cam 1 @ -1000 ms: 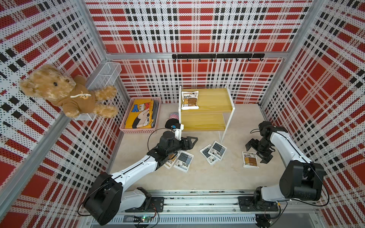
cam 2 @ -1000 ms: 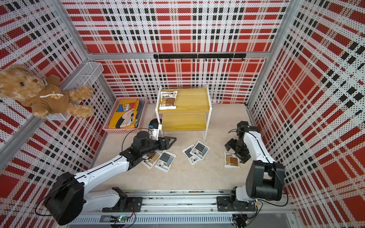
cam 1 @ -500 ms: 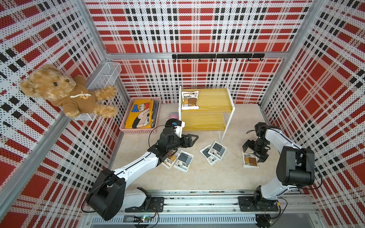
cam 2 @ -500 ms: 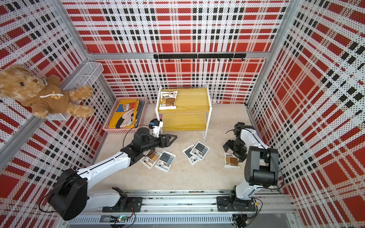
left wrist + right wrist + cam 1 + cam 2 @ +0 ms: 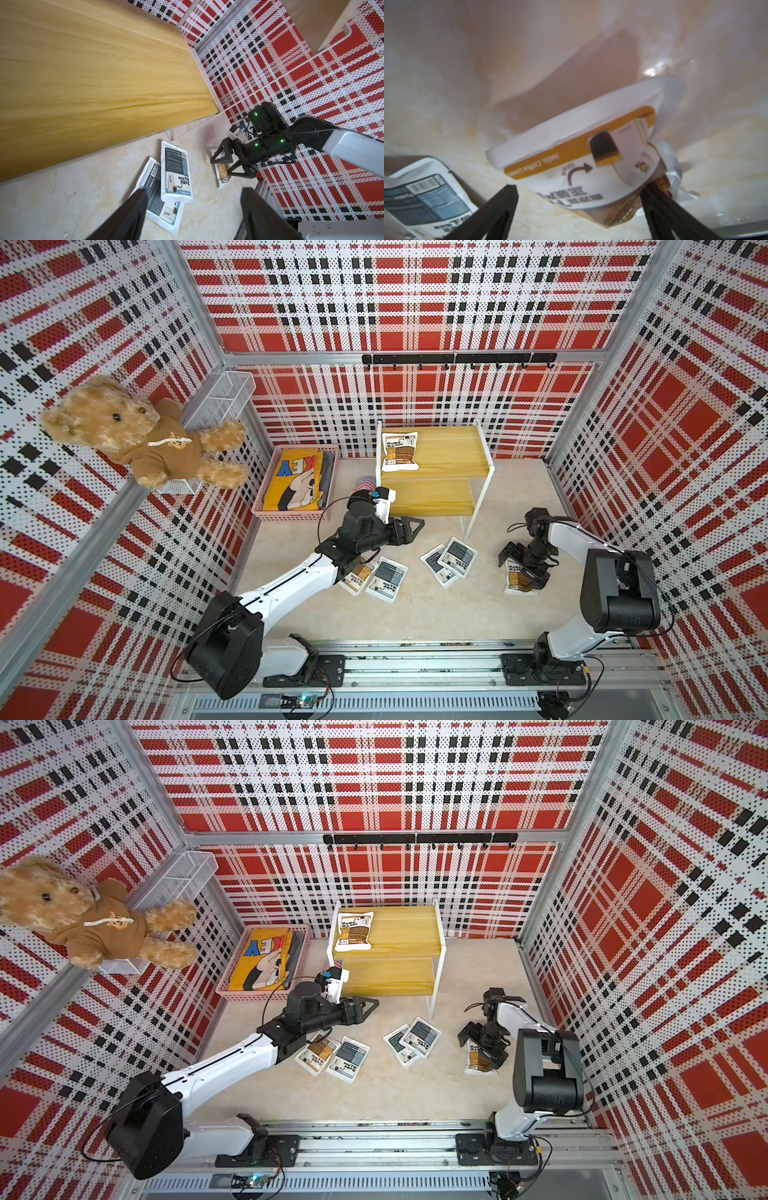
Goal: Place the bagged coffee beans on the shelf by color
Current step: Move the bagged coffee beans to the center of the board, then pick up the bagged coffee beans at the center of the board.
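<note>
The shelf [image 5: 440, 464] [image 5: 399, 936] stands at the back, and one brown-panel bag [image 5: 400, 451] [image 5: 353, 931] lies on its upper board. Its lower board [image 5: 83, 72] fills the upper left of the left wrist view. My left gripper [image 5: 415, 526] [image 5: 195, 191] hovers open and empty by that board's front edge. On the floor lie a brown bag [image 5: 359, 574], a grey bag [image 5: 388, 578] and two overlapping grey bags [image 5: 451, 560] [image 5: 176, 172]. My right gripper [image 5: 521, 568] [image 5: 577, 199] stands open astride another brown bag [image 5: 519, 585] [image 5: 583, 158]. One finger [image 5: 654, 199] touches that bag's edge.
A pink basket [image 5: 291, 515] with a folded yellow cloth sits left of the shelf. A small striped object [image 5: 365, 485] lies by the shelf's left leg. A teddy bear [image 5: 137, 435] and a white wire basket [image 5: 224, 398] hang on the left wall.
My right gripper has moved left and down over the brown bag on the floor. My left gripper has drifted a little toward the shelf's lower board, still open.
</note>
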